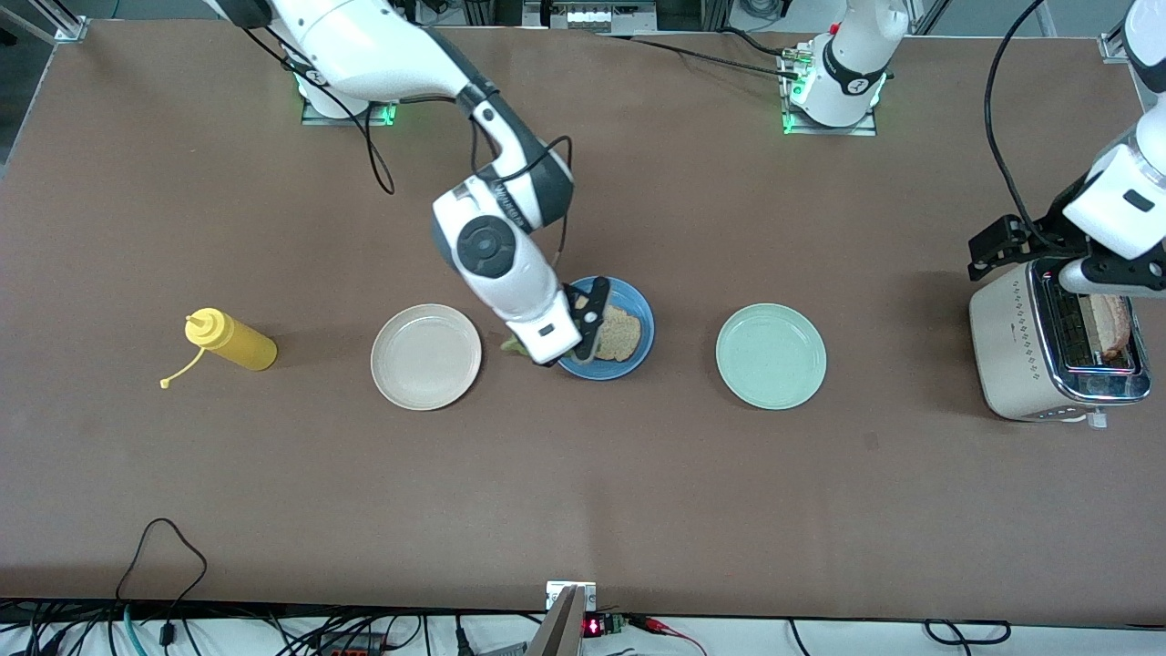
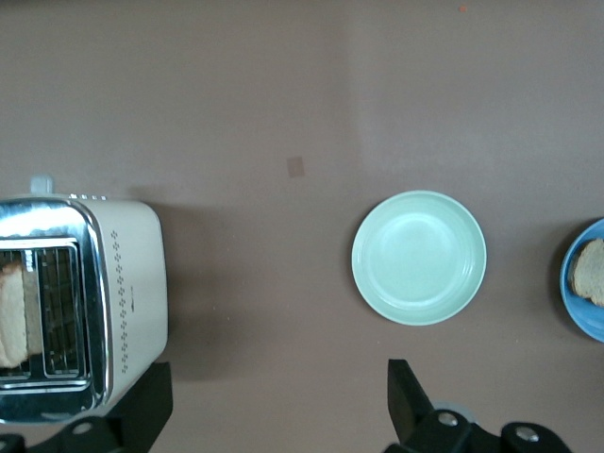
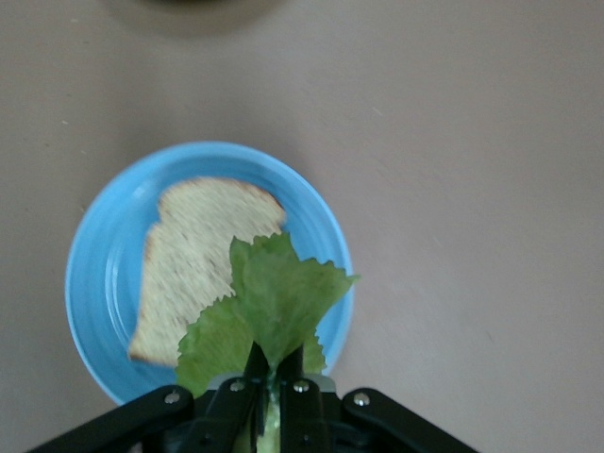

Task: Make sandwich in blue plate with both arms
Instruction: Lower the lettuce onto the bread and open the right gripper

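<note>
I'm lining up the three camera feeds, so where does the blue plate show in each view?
Front view: the blue plate lies between the beige plate and the pale green plate, partly hidden by the right gripper.
Left wrist view: only a sliver of it shows at the picture's edge.
Right wrist view: it fills the middle, under the held lettuce leaf.
Shared landmark: the bread slice on it.

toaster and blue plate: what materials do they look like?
Toaster: cream body, probably painted metal or plastic, matte with a small dotted pattern; its top is mirror-bright chrome, likely steel. Blue plate: glossy and even in colour, with faint concentric rings; glazed ceramic or melamine, the look cannot settle which.
</note>
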`<action>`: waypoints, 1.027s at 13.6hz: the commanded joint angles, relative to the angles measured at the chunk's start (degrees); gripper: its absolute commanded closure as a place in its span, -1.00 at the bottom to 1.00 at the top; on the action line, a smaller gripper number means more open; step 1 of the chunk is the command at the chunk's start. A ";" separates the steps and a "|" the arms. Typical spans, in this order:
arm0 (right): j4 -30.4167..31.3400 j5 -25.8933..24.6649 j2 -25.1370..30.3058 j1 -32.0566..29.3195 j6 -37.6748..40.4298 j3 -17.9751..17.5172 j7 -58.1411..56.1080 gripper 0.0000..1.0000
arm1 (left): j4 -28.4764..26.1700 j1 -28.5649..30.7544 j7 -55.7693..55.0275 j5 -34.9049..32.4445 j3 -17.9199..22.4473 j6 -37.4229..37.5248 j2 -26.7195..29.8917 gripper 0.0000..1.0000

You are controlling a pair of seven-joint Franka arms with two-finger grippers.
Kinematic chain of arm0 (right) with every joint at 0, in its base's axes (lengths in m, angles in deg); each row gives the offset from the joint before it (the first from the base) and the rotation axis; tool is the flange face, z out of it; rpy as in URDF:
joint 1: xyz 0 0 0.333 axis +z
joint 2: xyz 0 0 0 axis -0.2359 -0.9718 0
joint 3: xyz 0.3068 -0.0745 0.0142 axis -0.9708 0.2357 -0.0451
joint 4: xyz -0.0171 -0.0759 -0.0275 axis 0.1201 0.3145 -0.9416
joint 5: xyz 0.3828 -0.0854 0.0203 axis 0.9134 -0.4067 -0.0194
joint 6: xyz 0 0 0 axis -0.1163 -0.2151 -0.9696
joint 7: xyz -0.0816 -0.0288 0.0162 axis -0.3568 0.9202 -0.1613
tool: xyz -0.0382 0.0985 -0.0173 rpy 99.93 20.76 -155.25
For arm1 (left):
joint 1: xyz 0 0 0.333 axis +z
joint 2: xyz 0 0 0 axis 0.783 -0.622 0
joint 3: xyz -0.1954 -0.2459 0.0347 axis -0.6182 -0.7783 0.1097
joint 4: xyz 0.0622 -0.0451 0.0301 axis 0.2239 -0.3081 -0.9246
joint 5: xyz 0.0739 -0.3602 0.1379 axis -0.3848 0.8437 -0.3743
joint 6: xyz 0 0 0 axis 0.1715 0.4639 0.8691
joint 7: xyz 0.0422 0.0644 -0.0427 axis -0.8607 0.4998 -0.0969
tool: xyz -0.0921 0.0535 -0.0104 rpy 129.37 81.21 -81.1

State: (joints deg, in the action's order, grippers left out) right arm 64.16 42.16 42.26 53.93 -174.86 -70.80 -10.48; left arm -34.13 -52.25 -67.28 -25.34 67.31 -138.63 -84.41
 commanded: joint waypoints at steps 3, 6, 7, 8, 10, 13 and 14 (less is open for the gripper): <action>-3.07 -4.08 -4.24 4.45 -1.65 1.19 -0.54 1.00 | -1.77 -0.96 -0.37 -0.45 0.37 2.46 1.50 -1.00; -4.75 -6.38 -7.05 4.97 -3.66 1.37 1.91 1.00 | -1.77 -0.96 -0.37 -2.05 -0.60 3.44 1.50 -1.00; -4.92 -6.38 -8.10 4.97 -5.24 1.37 2.09 1.00 | -1.77 -0.70 -0.28 -2.13 -0.60 3.52 1.50 -1.00; -5.19 -6.91 -8.89 4.97 -6.82 1.37 2.01 1.00 | -1.77 -0.69 -0.28 -2.13 -0.60 3.61 1.50 -1.00; -5.45 -7.26 -9.34 5.59 -8.67 1.19 2.18 1.00 | -1.77 -0.69 -0.37 -2.13 -0.60 3.61 1.50 -1.00; -5.54 -7.18 -9.43 6.11 -8.77 1.19 2.97 1.00 | -1.86 -0.61 -0.28 -2.13 -0.60 3.96 1.50 -1.00; -5.54 -7.18 -9.52 6.55 -8.77 1.19 3.32 1.00 | -1.86 -0.61 -0.28 -2.13 -0.60 4.31 1.41 -1.00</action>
State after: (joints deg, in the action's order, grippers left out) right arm 60.62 35.81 33.93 59.62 -183.78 -69.73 -8.84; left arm -35.20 -52.91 -67.29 -26.27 66.82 -135.19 -83.98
